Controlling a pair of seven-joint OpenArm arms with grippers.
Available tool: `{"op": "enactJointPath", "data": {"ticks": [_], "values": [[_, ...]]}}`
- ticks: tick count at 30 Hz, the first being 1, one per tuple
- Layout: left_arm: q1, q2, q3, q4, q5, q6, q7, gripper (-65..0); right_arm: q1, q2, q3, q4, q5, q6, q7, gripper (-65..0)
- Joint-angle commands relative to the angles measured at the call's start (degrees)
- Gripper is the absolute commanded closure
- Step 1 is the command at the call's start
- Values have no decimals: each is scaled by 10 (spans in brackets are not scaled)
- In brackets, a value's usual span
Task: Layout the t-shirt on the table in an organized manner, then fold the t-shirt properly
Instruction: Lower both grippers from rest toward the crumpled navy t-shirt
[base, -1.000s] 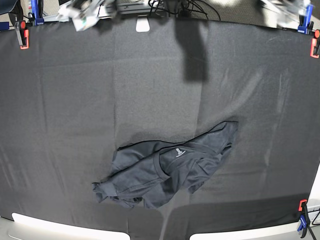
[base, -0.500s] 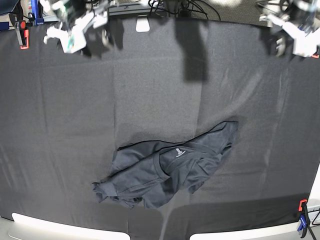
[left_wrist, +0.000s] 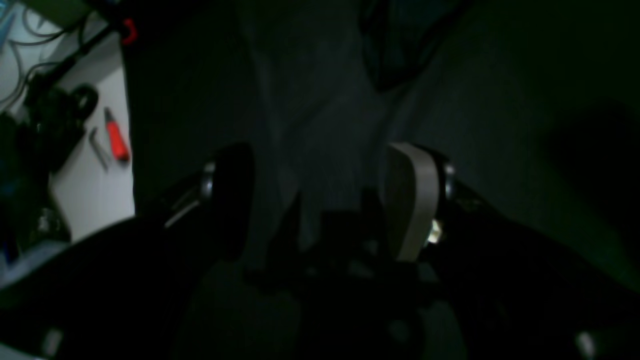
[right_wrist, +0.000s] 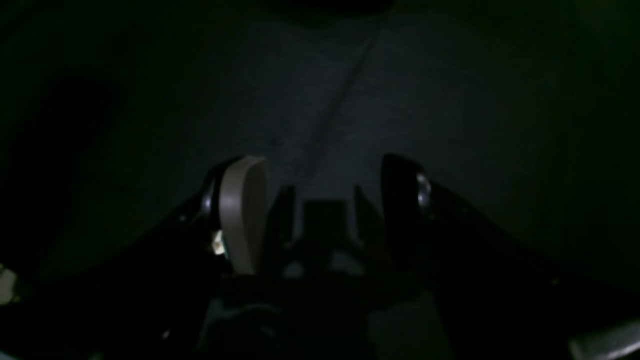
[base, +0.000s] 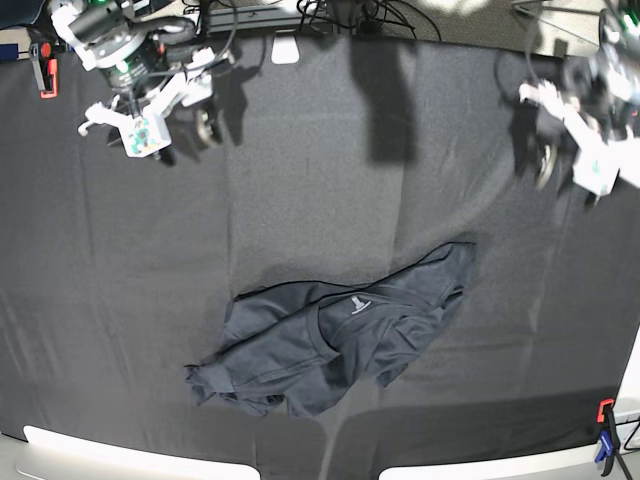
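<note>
My left hand (base: 585, 150) and right hand (base: 140, 125) hover over the bench (base: 300, 180), jaws wide, empty. The t-shirt (base: 330, 340) lies crumpled between and well ahead of them, nothing intervening.

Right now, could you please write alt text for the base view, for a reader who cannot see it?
A crumpled dark charcoal-grey short-sleeved t-shirt lies bunched on the wide table with a matte black cloth surface. Both arms hover over its far corners, well apart from the shirt: the right pincer and the left pincer, each open and empty.
</note>
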Motion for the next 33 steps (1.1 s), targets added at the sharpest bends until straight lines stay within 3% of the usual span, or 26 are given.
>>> {"op": "enactJointPath", "data": {"ticks": [1,5,7,14,33], "values": [[-10,-5,8,10,-2,2,-13,-380,7,5,3,10,-5,-2,13,-349],[-56,3,70,1,22,5,-13,-380,40,5,2,10,-3,-2,7,-349],[-80,21,91,-19,46,33,-13,-380,58,3,3,10,-4,-2,1,-349],[-170,75,96,-145,47,43,-16,-380,122,3,3,1,-4,-2,-9,-349],[-345,101,97,-333,8,37,-20,-380,342,4,2,-217,18,-1,3,-349]]}}
